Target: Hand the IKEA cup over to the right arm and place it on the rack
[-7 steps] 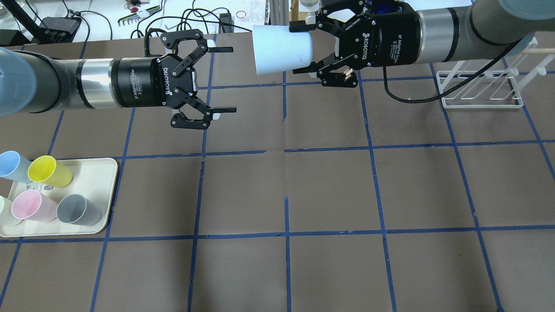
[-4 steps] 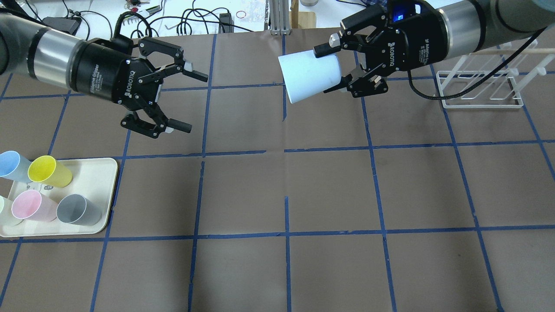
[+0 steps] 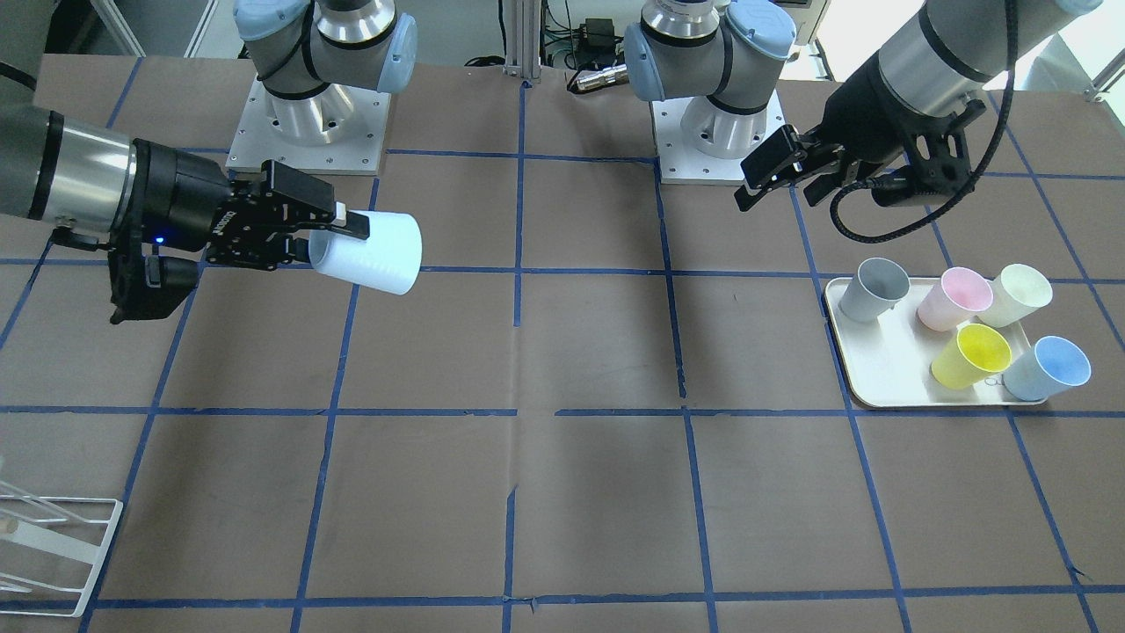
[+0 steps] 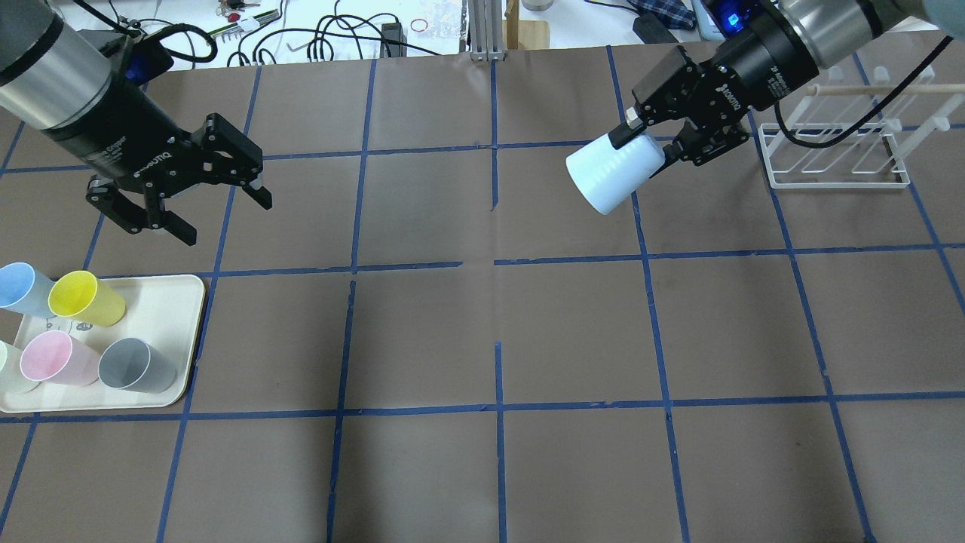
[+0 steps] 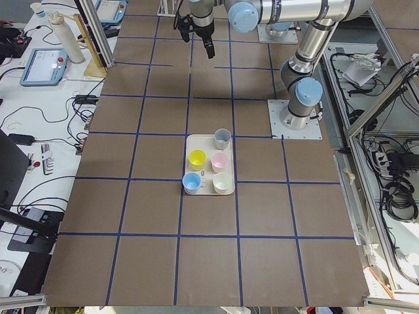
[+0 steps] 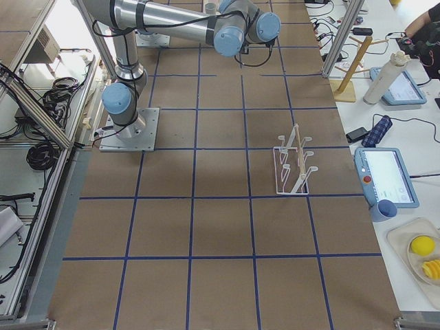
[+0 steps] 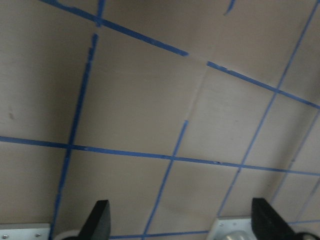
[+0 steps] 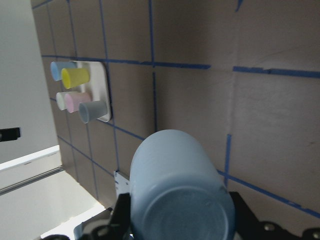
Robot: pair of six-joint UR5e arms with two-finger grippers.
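Bright, even overhead light; faint shadows on the table (image 4: pixel 573 324). Upper right of the front-facing view blown out white. Left wrist view blurred throughout; IKEA cup (image 8: pixel 177 200) soft in right wrist view.

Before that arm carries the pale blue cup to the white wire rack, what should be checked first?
1. Right pincer shut on the IKEA cup, gripping its base end: ok.
2. Left pincer open and well apart from the cup: ok.
3. Cup held off the table: ok.
4. Rack upright with no cups on its rods: ok.
5. Right arm's black cable clear of the rack: cannot tell; it crosses the rack in the overhead view.
6. Grip firm enough for the swing: cannot tell.
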